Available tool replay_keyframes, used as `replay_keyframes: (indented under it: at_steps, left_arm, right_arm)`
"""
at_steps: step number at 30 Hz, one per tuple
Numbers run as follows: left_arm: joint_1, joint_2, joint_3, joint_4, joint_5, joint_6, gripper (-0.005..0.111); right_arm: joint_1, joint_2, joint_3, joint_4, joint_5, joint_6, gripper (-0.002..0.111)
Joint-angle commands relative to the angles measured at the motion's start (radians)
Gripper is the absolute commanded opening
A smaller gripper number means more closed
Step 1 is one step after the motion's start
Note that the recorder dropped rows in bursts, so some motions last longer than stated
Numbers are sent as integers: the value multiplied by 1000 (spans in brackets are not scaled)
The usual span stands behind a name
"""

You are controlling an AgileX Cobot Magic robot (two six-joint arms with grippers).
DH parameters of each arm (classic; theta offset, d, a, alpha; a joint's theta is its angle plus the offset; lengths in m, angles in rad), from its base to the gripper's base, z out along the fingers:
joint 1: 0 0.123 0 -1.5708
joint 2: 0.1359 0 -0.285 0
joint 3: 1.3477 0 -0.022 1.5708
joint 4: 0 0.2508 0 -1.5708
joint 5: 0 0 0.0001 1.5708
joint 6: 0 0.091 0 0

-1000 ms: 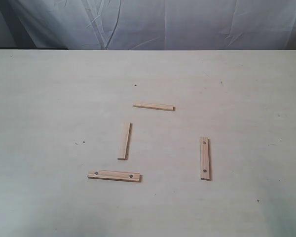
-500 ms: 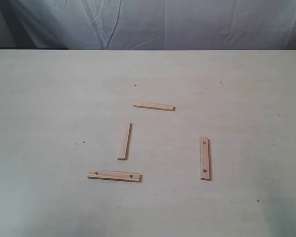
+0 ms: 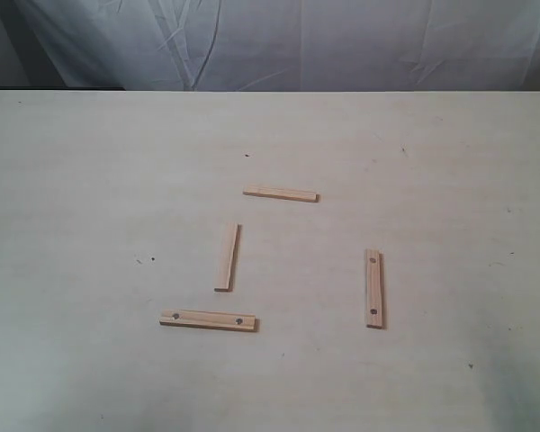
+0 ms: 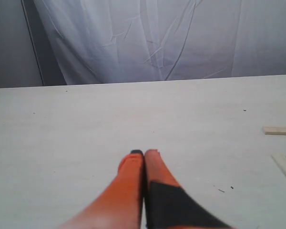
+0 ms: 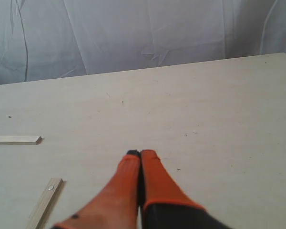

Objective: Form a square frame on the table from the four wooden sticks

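Observation:
Four pale wooden sticks lie apart on the cream table [image 3: 90, 180], none touching. One stick [image 3: 281, 193] lies crosswise at the back. A plain stick [image 3: 227, 257] lies lengthwise left of centre. A stick with two holes [image 3: 208, 320] lies crosswise at the front. Another holed stick [image 3: 373, 288] lies lengthwise on the right. No square frame is formed. Neither arm shows in the exterior view. My left gripper [image 4: 144, 152] is shut and empty above bare table, with stick ends [image 4: 279, 130] off to one side. My right gripper [image 5: 140, 152] is shut and empty, with a holed stick [image 5: 45, 202] beside it.
A creased white curtain [image 3: 279, 40] hangs behind the table's far edge. A few tiny dark specks [image 3: 152, 260] dot the tabletop.

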Motion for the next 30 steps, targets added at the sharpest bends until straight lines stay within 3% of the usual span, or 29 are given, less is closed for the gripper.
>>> replay_keyframes:
  at_steps: [1, 11, 19, 30]
  left_arm:
    - [-7, -5, 5, 3, -8, -3, 0]
    - [-29, -5, 5, 30, -8, -3, 0]
    - [-29, -5, 5, 62, -360, -3, 0]
    - [-29, -5, 5, 9, -394, -41, 0]
  right_arm:
    - [-6, -7, 2, 1, -7, -1, -1]
    - [-6, -7, 2, 1, -7, -1, -1]
    - [-6, -7, 2, 1, -7, -1, -1]
    - [-6, -7, 2, 1, -7, -1, -1]
